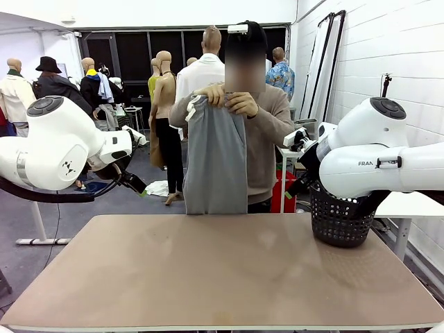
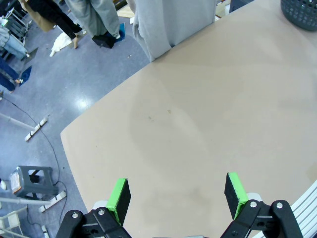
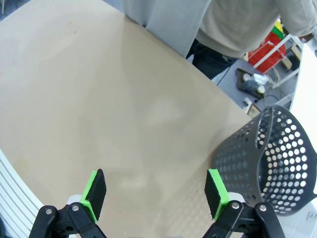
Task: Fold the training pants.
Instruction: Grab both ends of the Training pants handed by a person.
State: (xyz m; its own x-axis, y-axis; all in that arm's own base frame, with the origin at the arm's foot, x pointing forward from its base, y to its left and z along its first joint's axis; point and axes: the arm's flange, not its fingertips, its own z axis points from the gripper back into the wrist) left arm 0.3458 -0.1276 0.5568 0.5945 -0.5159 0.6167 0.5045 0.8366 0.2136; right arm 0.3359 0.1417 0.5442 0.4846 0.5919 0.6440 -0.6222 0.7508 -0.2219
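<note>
At the table's far edge a person holds the light grey training pants (image 1: 215, 159) up by the top with both hands (image 1: 229, 99). The pants hang straight down, and their lower end reaches the table edge. Their lower part also appears in the left wrist view (image 2: 168, 25) and the right wrist view (image 3: 168, 20). My left gripper (image 2: 176, 193) hovers open over bare tabletop, well short of the pants. On the other side my right gripper (image 3: 156, 191) is open too, above the table beside the basket. Both arms are drawn back at the table's sides, left gripper (image 1: 137, 186) and right gripper (image 1: 290, 192).
A black perforated basket (image 1: 338, 218) stands on the table's far right corner, close to my right gripper (image 3: 267, 163). The tan table (image 1: 222, 270) is bare between the arms. Beyond the table's left edge there is blue floor with a stool (image 2: 32, 181).
</note>
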